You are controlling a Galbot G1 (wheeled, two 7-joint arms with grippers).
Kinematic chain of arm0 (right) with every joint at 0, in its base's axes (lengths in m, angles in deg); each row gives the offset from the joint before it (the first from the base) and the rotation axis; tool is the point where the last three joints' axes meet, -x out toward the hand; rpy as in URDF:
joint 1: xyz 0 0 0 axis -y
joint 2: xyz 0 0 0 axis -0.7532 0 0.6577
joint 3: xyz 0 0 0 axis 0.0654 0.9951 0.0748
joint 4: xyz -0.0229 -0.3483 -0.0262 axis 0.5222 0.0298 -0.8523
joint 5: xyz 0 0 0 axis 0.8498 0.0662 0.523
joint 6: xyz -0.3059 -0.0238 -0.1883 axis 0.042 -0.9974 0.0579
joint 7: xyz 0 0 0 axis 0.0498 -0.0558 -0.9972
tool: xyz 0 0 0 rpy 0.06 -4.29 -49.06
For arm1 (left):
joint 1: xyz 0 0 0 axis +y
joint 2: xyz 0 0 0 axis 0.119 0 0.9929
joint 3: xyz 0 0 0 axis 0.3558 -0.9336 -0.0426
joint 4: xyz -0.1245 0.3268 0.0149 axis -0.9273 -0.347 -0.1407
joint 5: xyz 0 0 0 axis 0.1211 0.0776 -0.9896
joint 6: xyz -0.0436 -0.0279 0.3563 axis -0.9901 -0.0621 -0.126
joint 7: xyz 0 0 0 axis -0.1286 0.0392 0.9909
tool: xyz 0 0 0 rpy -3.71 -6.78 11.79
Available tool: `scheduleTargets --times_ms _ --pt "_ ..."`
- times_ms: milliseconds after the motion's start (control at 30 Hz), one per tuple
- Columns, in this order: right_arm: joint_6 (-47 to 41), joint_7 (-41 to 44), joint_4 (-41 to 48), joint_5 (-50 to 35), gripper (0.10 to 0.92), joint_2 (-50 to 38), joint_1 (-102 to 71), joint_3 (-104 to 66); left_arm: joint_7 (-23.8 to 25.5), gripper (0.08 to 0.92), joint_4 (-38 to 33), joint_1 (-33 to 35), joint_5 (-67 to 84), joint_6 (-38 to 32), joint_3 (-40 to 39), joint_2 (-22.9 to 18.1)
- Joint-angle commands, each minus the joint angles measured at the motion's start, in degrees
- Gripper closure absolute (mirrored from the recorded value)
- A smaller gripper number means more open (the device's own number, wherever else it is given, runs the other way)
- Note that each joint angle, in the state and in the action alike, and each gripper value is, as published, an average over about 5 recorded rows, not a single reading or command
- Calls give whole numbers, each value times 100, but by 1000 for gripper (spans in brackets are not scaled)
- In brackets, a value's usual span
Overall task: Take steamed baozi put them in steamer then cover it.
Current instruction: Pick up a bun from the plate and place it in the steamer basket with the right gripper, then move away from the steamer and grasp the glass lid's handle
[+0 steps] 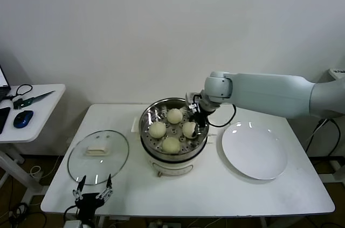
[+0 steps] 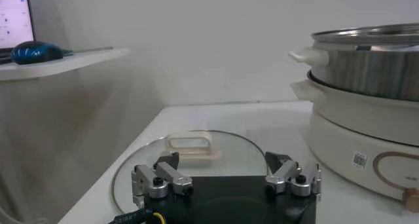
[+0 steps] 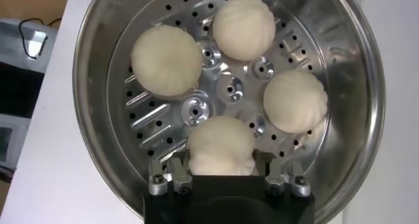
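Observation:
The steamer [image 1: 146, 121] stands mid-table with several steamed baozi on its perforated tray. My right gripper [image 1: 195, 126] reaches in over the right rim. In the right wrist view it [image 3: 221, 165] is shut on one baozi [image 3: 221, 145], which rests on the tray with its sides pinched by the fingers [image 3: 175, 169]. Three other baozi [image 3: 167, 60] [image 3: 243, 27] [image 3: 294, 101] lie free around it. The cover [image 1: 98, 155], a clear glass lid, lies flat on the table to the left of the steamer. My left gripper [image 1: 92, 191] hangs open just in front of the cover [image 2: 196, 154], holding nothing.
A white plate [image 1: 254, 151] lies bare to the right of the steamer. A side table [image 1: 32, 104] at the far left carries a blue mouse [image 1: 23, 118] and scissors. The table's front edge runs just behind my left gripper.

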Motion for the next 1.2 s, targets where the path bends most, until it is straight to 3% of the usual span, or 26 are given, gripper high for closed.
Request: scheduleTargets --times_ms 33,267,467,600,767,900,1033,1200 --pt "38 23 77 168 337 7 -83 -149 -1 177 2 2 2 -2 -2 -6" --pt "303 167 67 -487 209 -261 483 -590 -5 177 -33 15 42 22 8 -11" --pt "131 -52 -225 -925 203 -1224 661 -1251 -9 177 -155 5 190 141 10 5" --pt "-219 -939 -596 -917 203 -2319 -99 -2402 -41 177 -342 8 567 466 -5 34" --pt "-31 -2927 -867 -1108 203 -3387 -2283 -4868 -24 177 -384 -93 420 372 61 86" --pt "612 -3781 -1219 -1041 203 -3956 -4779 -7453 35 177 -408 -155 432 229 54 194" --pt "1015 -4060 -1611 -669 203 -4003 -7788 -10400 82 177 -412 -232 427 185 12 310" --pt "1578 -3981 -1957 58 203 -3213 -10654 -12877 139 177 -406 -344 408 152 9 479"
